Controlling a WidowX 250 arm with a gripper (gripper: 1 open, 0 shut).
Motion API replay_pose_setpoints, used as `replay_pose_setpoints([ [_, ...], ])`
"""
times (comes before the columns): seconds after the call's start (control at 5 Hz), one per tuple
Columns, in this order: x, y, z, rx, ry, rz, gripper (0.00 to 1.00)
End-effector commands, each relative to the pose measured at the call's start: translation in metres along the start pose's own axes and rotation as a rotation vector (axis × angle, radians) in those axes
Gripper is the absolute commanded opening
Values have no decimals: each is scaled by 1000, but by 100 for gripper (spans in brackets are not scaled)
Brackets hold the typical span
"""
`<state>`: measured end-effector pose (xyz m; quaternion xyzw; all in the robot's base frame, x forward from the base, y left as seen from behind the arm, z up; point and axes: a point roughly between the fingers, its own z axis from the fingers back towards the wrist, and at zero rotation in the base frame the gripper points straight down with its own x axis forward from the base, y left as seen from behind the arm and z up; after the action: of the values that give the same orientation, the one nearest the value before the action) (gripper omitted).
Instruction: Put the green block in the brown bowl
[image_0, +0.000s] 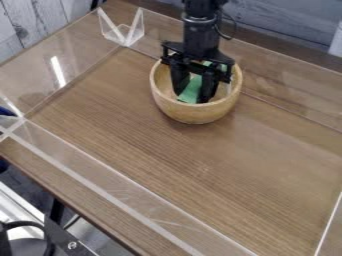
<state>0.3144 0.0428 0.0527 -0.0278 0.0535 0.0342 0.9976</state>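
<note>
Gripper down in bowl, green block at fingertips.

Green block (191, 91) sits inside the brown bowl (198, 106), tilted, one end toward the near wall, partly covered by the dark gripper (197, 84). Jaws are apart; whether the block is clamped between them cannot be told. Gripper is pointed downward over the bowl's middle, its dark linkage spread across the far half of the opening. Arm (203, 20) is brought in from the top of the view, near vertical above the bowl's far rim. Bowl is rested on the wooden table (160, 165).
</note>
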Motion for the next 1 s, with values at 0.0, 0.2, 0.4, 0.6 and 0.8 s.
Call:
replay_pose_setpoints([
  [0.0,5,1,29,0,-86,1,0],
  [0.2,4,1,33,-4,-91,2,0],
  [0.4,3,0,36,-8,-97,4,0],
  [0.6,3,2,32,-6,-91,7,0],
  [0.8,4,2,27,-2,-81,8,0],
])
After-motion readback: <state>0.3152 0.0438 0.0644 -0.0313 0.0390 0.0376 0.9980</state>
